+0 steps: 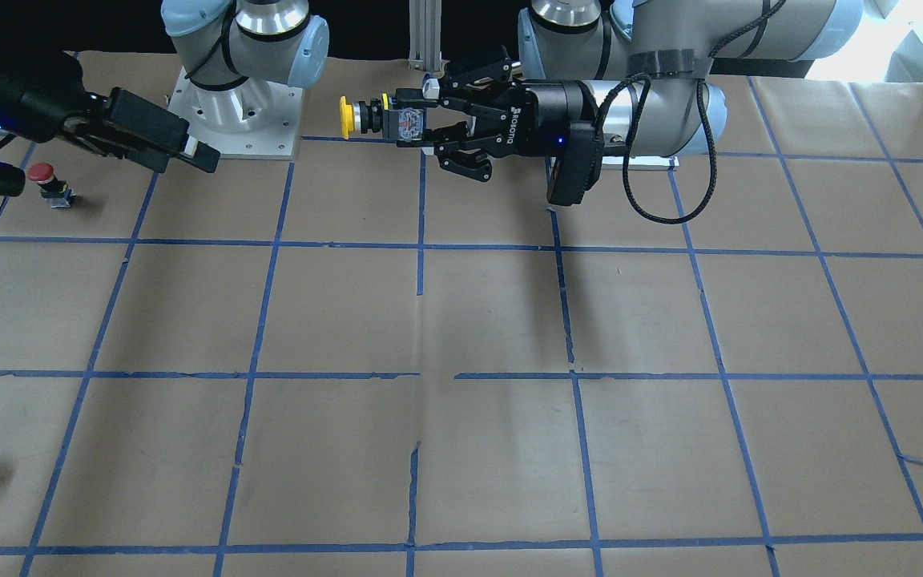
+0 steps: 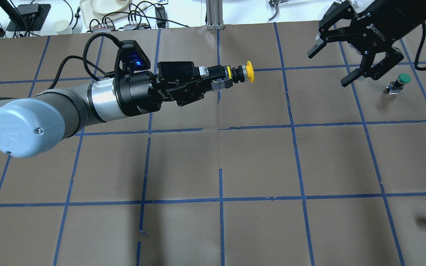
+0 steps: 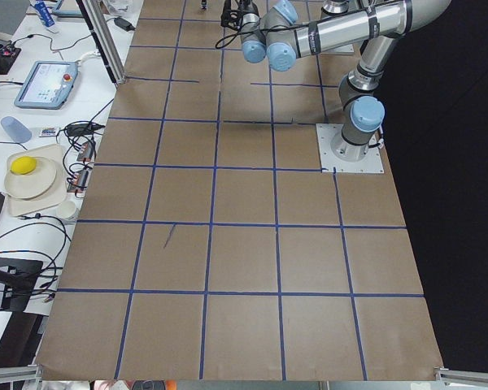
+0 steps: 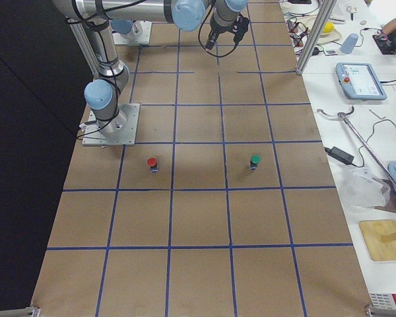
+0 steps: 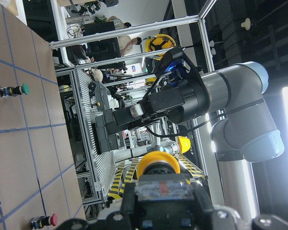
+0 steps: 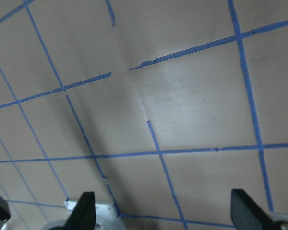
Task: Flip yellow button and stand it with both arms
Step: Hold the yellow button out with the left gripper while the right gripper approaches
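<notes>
**Yellow button held level in mid-air, offered for the hand-over**

My left gripper is clamped on the grey base of the yellow button. It holds the button clear above the table, axis level, cap pointing straight out from the left gripper. I judge this leaves the cap and black body free for the other arm to take. The right gripper hangs well apart from the left gripper, on the cap side, jaws spread wide and holding nothing. A green button stands farther out again. I'd say the regrasp is not yet begun.
</notes>
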Available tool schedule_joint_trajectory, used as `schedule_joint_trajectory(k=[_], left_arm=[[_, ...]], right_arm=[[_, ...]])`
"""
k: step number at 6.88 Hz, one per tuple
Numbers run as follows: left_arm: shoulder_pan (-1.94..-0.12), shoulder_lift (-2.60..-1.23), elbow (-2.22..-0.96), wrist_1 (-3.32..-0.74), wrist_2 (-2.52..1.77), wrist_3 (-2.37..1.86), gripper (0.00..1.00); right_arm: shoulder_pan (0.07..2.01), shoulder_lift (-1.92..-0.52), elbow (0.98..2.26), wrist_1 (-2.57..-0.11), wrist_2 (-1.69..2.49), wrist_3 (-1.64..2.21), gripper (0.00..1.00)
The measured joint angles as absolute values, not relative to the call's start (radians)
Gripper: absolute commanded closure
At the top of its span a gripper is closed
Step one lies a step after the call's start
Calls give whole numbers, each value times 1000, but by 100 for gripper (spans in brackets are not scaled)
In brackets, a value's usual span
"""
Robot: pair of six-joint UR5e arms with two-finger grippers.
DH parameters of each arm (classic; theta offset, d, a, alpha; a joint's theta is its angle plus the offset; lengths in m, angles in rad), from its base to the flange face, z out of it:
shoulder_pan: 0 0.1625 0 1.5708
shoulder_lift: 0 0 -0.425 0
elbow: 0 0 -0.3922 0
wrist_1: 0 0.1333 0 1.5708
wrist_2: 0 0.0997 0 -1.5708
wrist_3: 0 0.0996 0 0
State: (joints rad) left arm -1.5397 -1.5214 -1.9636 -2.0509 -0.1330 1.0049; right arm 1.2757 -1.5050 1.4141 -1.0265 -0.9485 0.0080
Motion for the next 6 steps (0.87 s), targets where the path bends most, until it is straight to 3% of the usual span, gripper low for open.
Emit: schedule_joint_trajectory(k=[3,4,6], left_arm=[[-1550,-1526,-1964,-2050,-146,1005,80],[-1551,-1526,-1964,-2050,-151,1005,80],[-1555,-1527,-1964,-2049,-167,1006,80]], right_arm=[[1210,-1509,1476,-735,-687,37,3],[1220,-1504,1483,-648,-618,48,7],[1291,-1498,1488,-547,-531,87,4]])
